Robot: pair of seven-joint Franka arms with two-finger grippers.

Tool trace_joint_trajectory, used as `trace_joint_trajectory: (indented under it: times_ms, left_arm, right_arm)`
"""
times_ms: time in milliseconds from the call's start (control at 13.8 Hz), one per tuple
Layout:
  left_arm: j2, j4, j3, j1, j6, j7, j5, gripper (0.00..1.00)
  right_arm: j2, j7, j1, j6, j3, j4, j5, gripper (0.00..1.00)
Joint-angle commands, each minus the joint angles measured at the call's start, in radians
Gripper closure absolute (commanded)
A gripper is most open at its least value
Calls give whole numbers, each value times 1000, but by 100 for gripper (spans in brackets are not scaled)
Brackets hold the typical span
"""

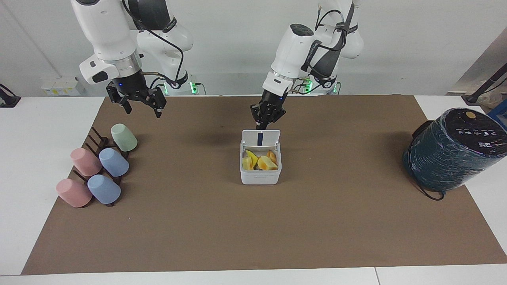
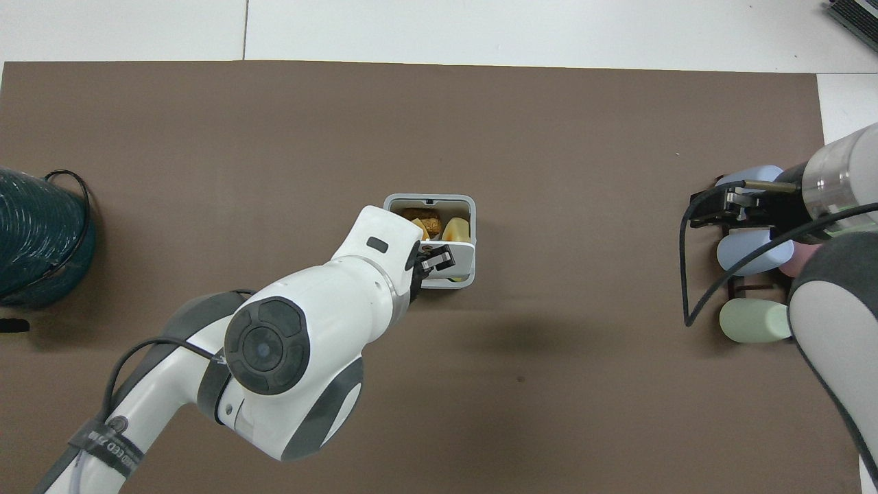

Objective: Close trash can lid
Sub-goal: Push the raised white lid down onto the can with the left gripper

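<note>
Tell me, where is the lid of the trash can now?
In the facing view, the lid stands open at the trash can's edge nearer the robots, mid-mat, with the left tool at its top edge.

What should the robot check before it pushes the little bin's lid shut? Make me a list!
1. Lid still up: ok, it stands open on the edge of the trash can nearer the robots.
2. Left gripper at the lid: ok, its tips are at the lid's top edge; contact cannot tell.
3. Scraps below the rim: cannot tell, some pieces sit high.
4. Trash can upright on the mat: ok.
5. Right gripper out of the way: ok, it waits over the mat by the cup rack.
6. Wrapped cylinder clear of the path: ok, it sits at the left arm's end.
</note>
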Motion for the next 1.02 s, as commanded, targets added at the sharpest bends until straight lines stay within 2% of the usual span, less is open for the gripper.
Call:
trace_joint_trajectory:
  times_ms: [0,582,800,945]
  left_arm:
    - [77,38,-3,27,100,-2,-27,82]
    - [139,38,-4,41,159,6,-27,88]
    - [202,48,-4,29,217,6,-27,88]
    - [217,52,-4,29,223,6,-27,88]
  right_arm:
    - [-11,-26,-22,4,12,-13,15,0]
    - [-11,-26,-22,4,12,-13,15,0]
    - [-11,-26,-22,4,12,-13,15,0]
    - [-11,-26,-22,4,12,-13,15,0]
